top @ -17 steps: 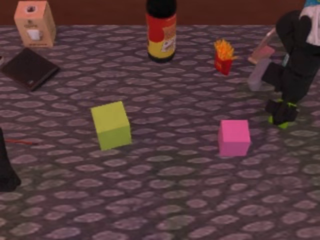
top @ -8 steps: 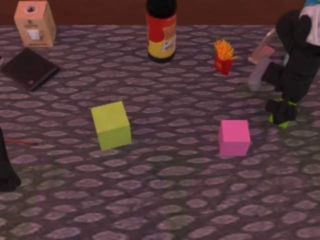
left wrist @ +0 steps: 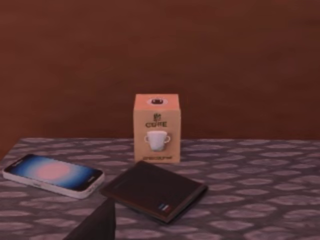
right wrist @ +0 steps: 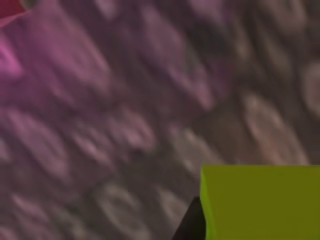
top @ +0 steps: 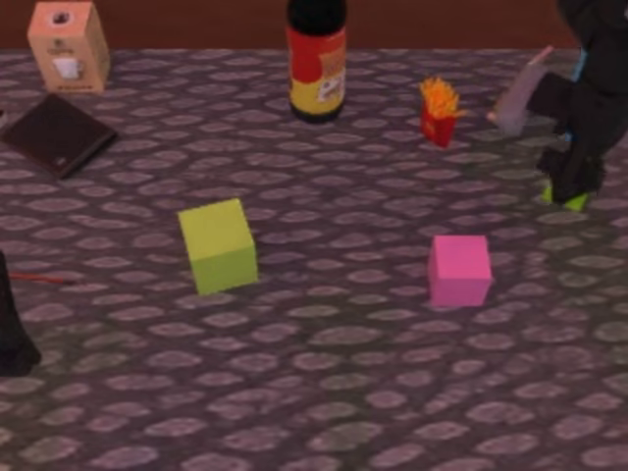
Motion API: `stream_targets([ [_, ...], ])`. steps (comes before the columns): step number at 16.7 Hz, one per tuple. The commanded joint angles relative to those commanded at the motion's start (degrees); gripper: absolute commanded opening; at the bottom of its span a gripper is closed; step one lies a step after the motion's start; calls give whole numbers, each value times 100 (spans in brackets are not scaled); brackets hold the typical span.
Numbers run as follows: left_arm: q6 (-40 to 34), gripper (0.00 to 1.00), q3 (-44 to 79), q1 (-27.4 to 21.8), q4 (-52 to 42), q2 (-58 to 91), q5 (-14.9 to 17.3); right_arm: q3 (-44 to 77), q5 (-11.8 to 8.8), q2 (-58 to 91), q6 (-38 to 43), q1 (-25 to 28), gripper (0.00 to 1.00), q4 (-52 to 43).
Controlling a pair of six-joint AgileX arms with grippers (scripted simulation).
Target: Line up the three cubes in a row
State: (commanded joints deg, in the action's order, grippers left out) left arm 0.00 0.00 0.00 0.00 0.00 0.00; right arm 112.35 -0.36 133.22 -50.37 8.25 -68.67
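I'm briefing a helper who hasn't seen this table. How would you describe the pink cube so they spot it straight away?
Start from the tall dark bottle with the red and yellow label at the table's far edge. Come toward the near edge and to the right, past the small red fries packet, to the pink cube sitting alone on the patterned cloth. It is the only pink block; the large cube to its left is yellow-green.

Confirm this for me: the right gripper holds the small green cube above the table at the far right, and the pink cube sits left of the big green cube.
One thing is wrong. In the top view the pink cube sits right of the big green cube, not left. The rest stands: the right gripper holds the small green cube above the table at the far right.
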Motion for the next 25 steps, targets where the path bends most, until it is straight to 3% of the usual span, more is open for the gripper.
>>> stream_targets([
  [7,0,100,0,0,0,0,0,-222,-5,-172,-5,184,0,71],
  [18,0,100,0,0,0,0,0,-3151,-38,-2317,-159,2858,0,811],
  [25,0,100,0,0,0,0,0,-3315,-41,-2362,-154,2947,0,925],
])
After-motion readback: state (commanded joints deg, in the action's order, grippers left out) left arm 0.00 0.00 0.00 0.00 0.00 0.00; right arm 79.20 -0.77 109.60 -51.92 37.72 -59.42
